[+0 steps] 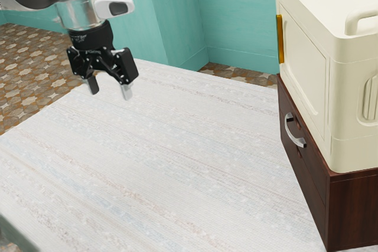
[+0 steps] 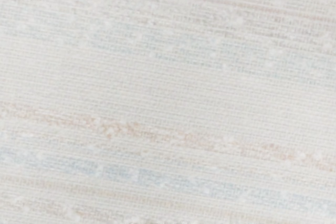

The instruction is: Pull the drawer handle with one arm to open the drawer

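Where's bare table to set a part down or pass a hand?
The striped tabletop between the open jaws and the drawer handle looks bare; I'd leave the handle's pull path free. Crowded: exterior view's right, where the cream box sits on the dark cabinet.

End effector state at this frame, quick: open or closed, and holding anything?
End effector: open, fingers apart with nothing between them, away from the drawer handle.
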